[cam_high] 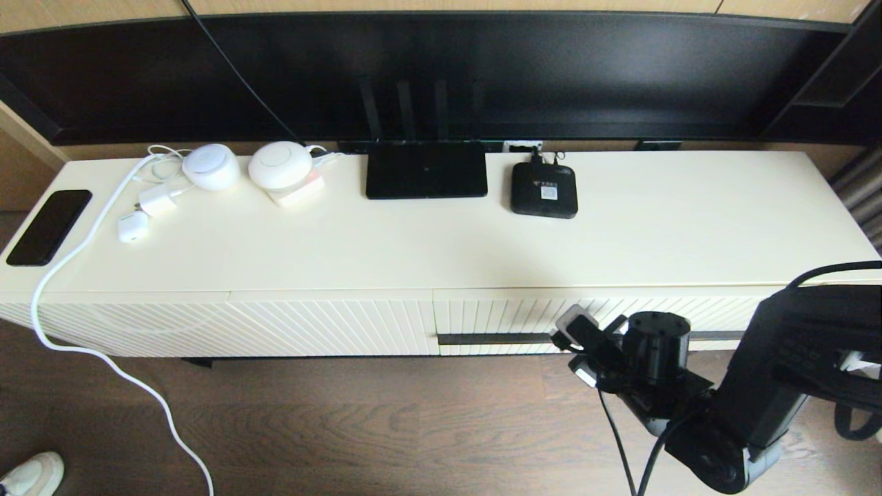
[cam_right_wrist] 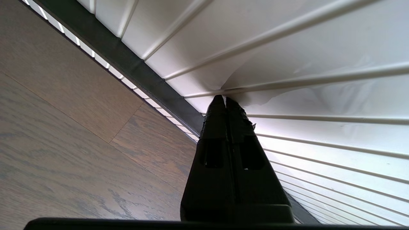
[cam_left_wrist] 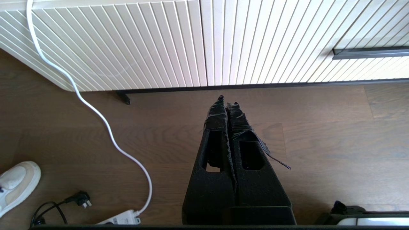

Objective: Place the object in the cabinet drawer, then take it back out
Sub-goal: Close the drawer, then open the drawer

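While the drawer [cam_high: 592,320] sits flush in the cabinet [cam_high: 441,241], the task reads as already under way; the organizer box is in none of the views, so I cannot say where it lies. On top: router [cam_high: 426,169], set-top box [cam_high: 544,191], two white domes, chargers, phone [cam_high: 48,226].

Step in hand, by my reading: pushing the drawer shut. Right gripper [cam_right_wrist: 225,99] has fingers pressed together, tips touching the ribbed front just beside the bar handle [cam_right_wrist: 134,68], not hooked on it. Next move calls for drawing back from the shut drawer, fingers still closed.

Left gripper [cam_left_wrist: 227,101] parked low over the floor, fingers together, near the seam between diagonal panel [cam_left_wrist: 111,44] and drawer.

Edges, room: bare floor before the drawer allows pull-out. White cable [cam_left_wrist: 96,111] and a shoe [cam_left_wrist: 16,183] lie on the left, well apart from the drawer's path.
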You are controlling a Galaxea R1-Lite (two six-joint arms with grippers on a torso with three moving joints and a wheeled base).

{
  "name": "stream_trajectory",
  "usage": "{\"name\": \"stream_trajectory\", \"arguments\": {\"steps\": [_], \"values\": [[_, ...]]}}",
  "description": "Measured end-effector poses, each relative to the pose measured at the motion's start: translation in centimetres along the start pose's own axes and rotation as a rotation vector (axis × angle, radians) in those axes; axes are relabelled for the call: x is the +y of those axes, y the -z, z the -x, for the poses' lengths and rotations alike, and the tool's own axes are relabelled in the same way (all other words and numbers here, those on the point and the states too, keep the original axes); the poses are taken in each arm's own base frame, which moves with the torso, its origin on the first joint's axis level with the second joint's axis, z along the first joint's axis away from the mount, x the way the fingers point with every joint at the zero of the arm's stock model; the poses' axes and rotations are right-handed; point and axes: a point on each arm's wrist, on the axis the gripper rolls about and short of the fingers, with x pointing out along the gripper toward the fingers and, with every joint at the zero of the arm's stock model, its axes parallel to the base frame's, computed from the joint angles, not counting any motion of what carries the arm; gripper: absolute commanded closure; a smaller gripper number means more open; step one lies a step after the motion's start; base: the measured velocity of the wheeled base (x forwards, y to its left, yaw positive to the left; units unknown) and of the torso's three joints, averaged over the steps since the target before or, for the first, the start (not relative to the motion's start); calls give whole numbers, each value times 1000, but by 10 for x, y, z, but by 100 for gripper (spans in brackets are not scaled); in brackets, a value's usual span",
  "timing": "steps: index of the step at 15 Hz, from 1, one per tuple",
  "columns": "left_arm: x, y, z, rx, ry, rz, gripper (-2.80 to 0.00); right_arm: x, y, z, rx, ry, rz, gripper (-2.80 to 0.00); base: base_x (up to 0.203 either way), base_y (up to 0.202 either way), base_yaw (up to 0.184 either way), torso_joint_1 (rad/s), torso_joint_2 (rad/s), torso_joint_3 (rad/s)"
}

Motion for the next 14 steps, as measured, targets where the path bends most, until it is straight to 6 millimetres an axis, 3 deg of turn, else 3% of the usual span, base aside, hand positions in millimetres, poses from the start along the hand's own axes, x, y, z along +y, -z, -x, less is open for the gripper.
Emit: {"name": "stream_trajectory", "arguments": {"steps": [4,8,14], "values": [[0,0,0,0,0,0,0,-4,1,20,12,-19,10,0,0,0,0,0,0,0],[0,0,0,1,0,0,0,-19,-1,62,50,-69,19,0,0,0,0,0,0,0],[0,0,0,0,0,0,0,-59,-12,129,160,-140,-39,0,0,0,0,0,0,0]]}}
